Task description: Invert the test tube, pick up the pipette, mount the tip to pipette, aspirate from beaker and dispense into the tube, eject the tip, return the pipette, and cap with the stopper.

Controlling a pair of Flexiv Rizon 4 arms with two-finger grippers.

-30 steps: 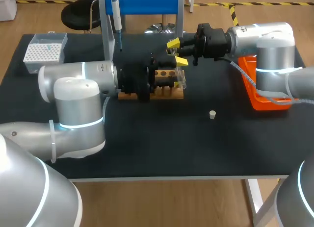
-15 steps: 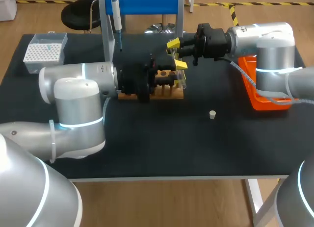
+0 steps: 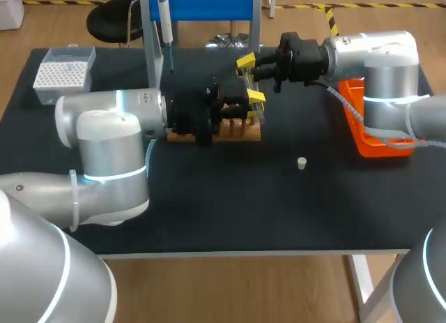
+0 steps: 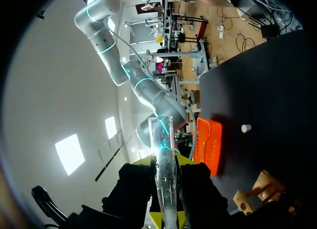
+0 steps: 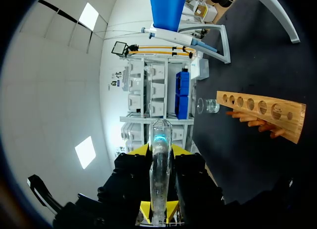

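The test tube [image 4: 162, 140] is pinched between the fingers of the left gripper [image 4: 166, 211]. The right gripper [image 5: 158, 209] also seems to clamp the same tube from its own side. The tube is held over the end of the wooden rack [image 3: 245, 133] nearer the right arm. The stopper [image 3: 302, 162] lies alone on the table [image 3: 230, 211]. The pipette [image 3: 166, 26] hangs on its stand [image 3: 209, 3].
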